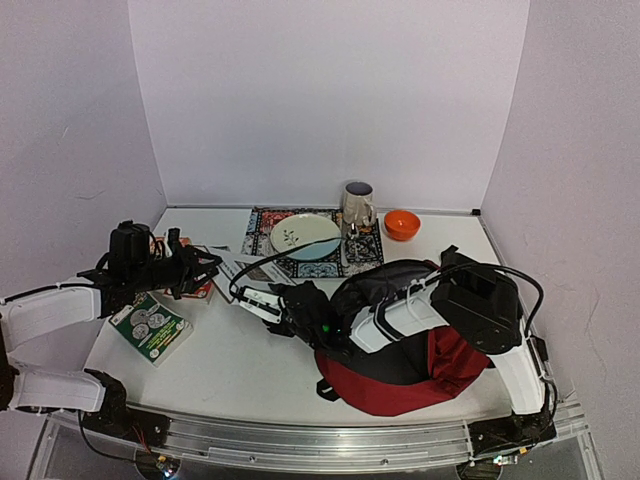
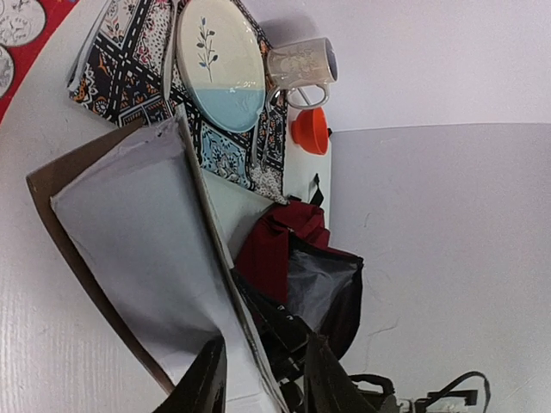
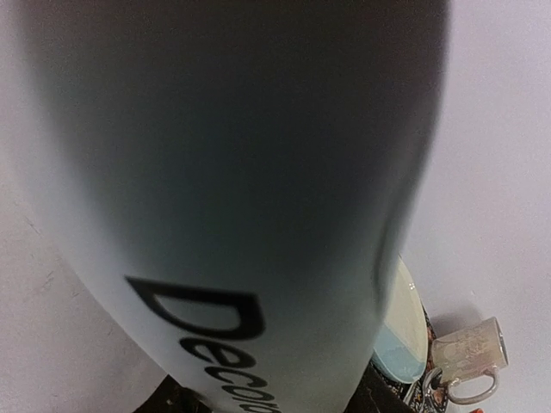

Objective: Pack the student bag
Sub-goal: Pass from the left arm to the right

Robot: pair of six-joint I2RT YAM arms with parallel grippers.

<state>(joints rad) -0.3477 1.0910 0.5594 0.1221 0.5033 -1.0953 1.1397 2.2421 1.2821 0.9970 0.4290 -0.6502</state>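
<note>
Student bag (image 1: 400,385) lay at near-right corner of desk (image 1: 240,370), its mouth gaping twd the centre. It was judged soft, floppy and fairly light. Fabric would likely sag if pinched, so the zip rim or a strap was judged the best hold. R arm was stretched leftward over the bag, w/ R tool (image 1: 287,305) clamped on a white book (image 1: 255,297) just off the bag mouth. L arm was held low nr the left edge, L tool (image 2: 265,361) pinched shut on the same book (image 2: 146,258).

Left end effector (image 1: 205,268) and right end effector (image 1: 280,302) are clamped, arms converging.
</note>
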